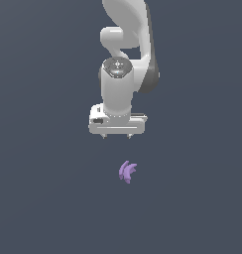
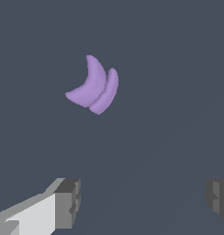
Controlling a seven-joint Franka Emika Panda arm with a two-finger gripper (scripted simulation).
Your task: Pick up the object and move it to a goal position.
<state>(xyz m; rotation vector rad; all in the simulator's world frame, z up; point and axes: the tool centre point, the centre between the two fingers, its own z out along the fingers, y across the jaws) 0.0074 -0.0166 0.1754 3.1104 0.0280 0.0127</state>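
Hovering end effector [image 1: 117, 136], fingers apart, near the unobstructed purple claw piece [image 1: 127, 171] on bare floor [image 1: 43, 198].

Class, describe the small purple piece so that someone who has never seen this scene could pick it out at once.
Find the white robot arm against the plain dark grey ground. Below its open gripper, apart from it, lies the purple piece. It is the only coloured thing: tiny, light purple, with curved claw-like prongs.

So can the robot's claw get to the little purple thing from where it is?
Probably yes. The gripper has its jaws wide apart with nothing between them, and the purple piece lies alone on the bare floor. It isn't lined up between the jaws yet, so the arm must shift first.
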